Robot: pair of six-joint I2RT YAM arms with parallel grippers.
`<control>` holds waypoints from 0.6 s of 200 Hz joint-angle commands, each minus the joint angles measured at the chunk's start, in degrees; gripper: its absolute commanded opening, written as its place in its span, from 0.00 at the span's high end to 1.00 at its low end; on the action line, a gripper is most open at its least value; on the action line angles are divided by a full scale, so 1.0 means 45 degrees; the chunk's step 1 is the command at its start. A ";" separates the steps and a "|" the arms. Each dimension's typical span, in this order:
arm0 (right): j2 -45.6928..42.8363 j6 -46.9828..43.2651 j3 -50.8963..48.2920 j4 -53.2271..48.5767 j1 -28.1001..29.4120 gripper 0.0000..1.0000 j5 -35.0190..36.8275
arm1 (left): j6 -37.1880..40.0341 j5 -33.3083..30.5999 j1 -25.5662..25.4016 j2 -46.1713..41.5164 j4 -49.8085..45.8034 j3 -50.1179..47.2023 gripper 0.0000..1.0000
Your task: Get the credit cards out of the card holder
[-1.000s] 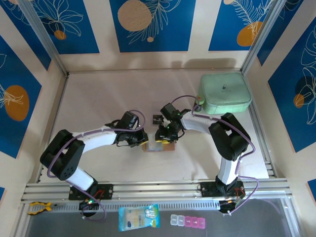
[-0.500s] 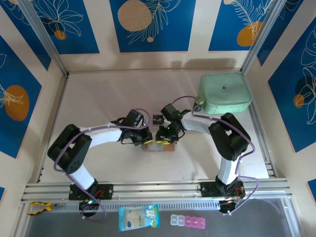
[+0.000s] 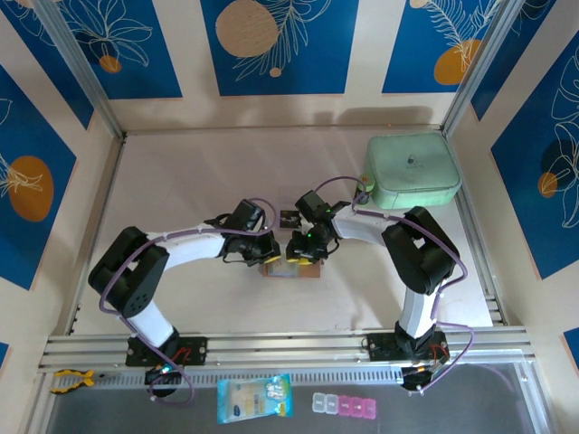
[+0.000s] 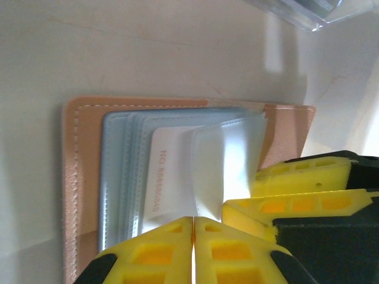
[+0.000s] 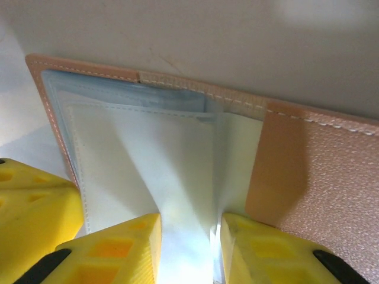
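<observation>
The card holder (image 3: 289,268) lies open on the table, tan-pink with pale grey pocket sleeves (image 4: 124,177). A white credit card (image 4: 172,177) with a printed number sits inside one sleeve. My left gripper (image 4: 194,222) is shut, its tips at the near edge of that card and sleeve; I cannot tell whether it pinches them. My right gripper (image 5: 189,236) is closing on a raised, creased sleeve (image 5: 177,177) between its fingers. In the top view both grippers meet over the holder, left gripper (image 3: 269,254) and right gripper (image 3: 303,254). A small dark card (image 3: 289,218) lies just behind.
A mint-green case (image 3: 412,170) stands at the back right. The edge of a clear plastic box (image 4: 296,9) lies just beyond the holder. A blue-and-yellow packet (image 3: 255,398) and a pink pill box (image 3: 349,405) lie in front of the rail.
My left arm swung right and brought its gripper onto the holder's left side, then slowed. The right gripper stayed on the sleeve.
</observation>
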 commanded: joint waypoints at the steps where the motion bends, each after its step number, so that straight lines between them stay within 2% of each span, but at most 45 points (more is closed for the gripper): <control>1: -0.0165 -0.0044 -0.0248 -0.0114 -0.0070 0.68 -0.0129 | 0.0076 -0.0467 -0.0116 -0.0370 -0.0693 0.0202 0.90; 61: -0.0261 -0.0036 -0.0348 -0.0079 -0.0102 0.69 -0.0127 | 0.0035 -0.0579 -0.0135 -0.0137 -0.1252 0.0291 0.90; 120: -0.0285 0.0066 -0.0540 0.0113 -0.0157 0.78 -0.0166 | 0.0017 -0.0812 -0.0135 -0.0306 -0.1336 0.0281 0.91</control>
